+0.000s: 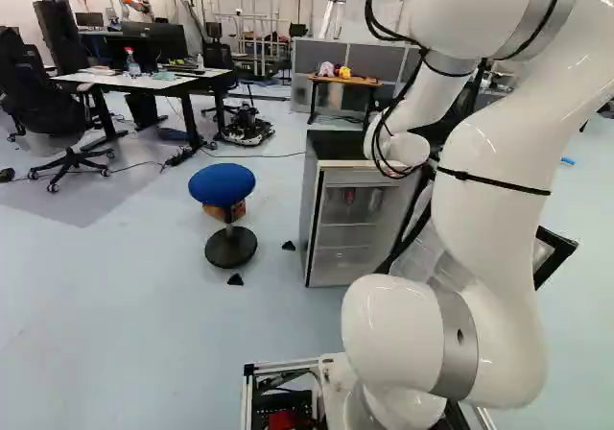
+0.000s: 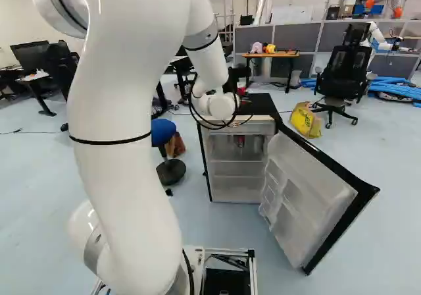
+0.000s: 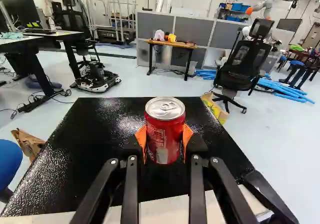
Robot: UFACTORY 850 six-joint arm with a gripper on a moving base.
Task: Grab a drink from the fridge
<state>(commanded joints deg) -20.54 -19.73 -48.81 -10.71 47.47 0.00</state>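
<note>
While the black two-finger gripper (image 2: pixel 239 87) hangs out over the fridge, its orange pads (image 3: pixel 141 140) are clamped on the red soda can (image 3: pixel 165 134) from both sides. Upright between the fingers, the can shows its silver lid and closed pull tab, and in the wrist view it stands out against the fridge's glossy black top; whether its base touches that surface I cannot tell. Below, the small fridge (image 2: pixel 205 151) has its door (image 2: pixel 316 199) swung wide open, the white inner side with its moulded racks facing the arm. Inside, a red container (image 2: pixel 241 141) sits in the upper part, above pale shelves. Beside the cabinet, at the left of it in the left base view, is a round blue stool (image 1: pixel 222 184) on a black foot, with a brown bag (image 3: pixel 29 143) near it. On the opposite side of the fridge a yellow bag (image 2: pixel 305 120) lies on the floor near a black mesh office chair (image 2: pixel 343 71). Farther off, a wooden-topped table (image 3: pixel 171 44) holding small toys stands before grey partition panels (image 3: pixel 192 31), and blue tubes (image 3: pixel 286 92) lie behind the chair.
</note>
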